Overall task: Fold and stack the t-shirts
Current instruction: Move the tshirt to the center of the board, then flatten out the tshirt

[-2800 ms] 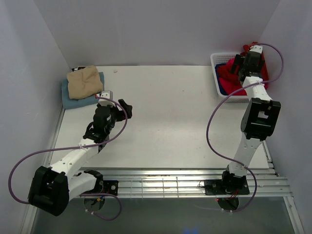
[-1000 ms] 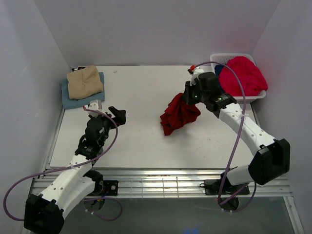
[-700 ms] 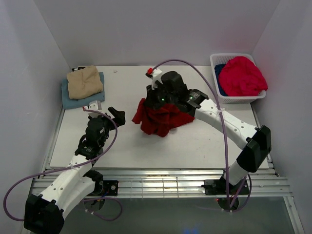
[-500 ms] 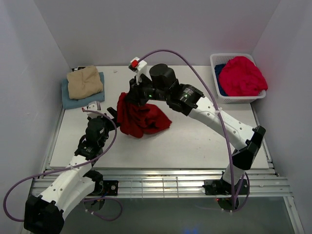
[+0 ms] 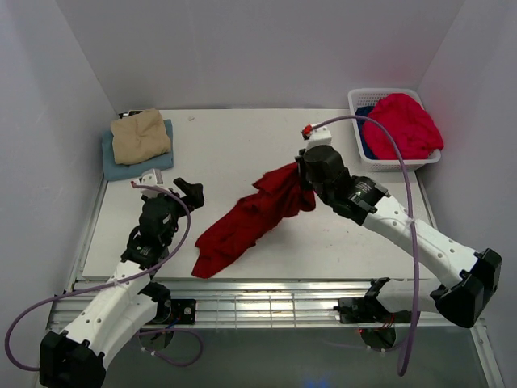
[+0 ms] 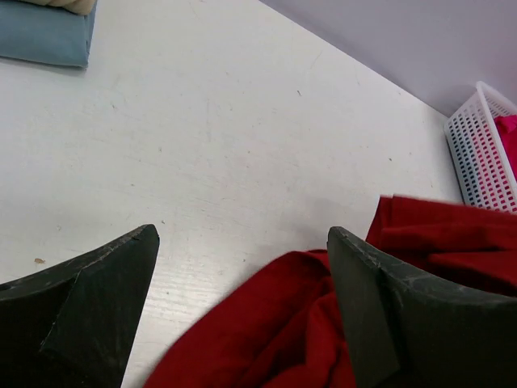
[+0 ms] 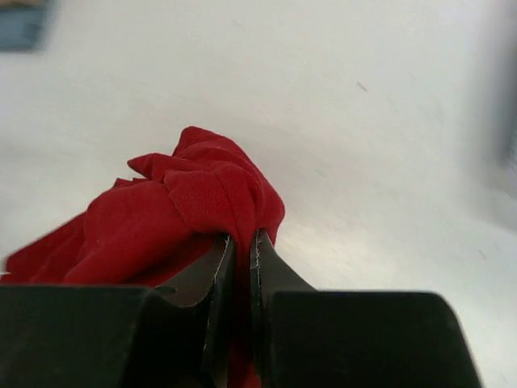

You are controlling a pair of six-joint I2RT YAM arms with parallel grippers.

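A dark red t-shirt stretches across the table middle, its lower end near the front edge. My right gripper is shut on its upper end; in the right wrist view the cloth bunches above the pinched jaws of the right gripper. My left gripper stands open just left of the shirt; in the left wrist view the red cloth lies low between its wide fingers. A tan t-shirt lies folded on a light blue one at the back left. A bright pinkish-red shirt heaps over a deep blue one.
A white lattice basket at the back right corner holds the pinkish-red and deep blue shirts. White walls close in the table on three sides. A metal rail runs along the front edge.
My right gripper swung the dark red shirt leftward across the table, then drew back right, leaving the shirt stretched out in a long diagonal. The left arm barely moved.
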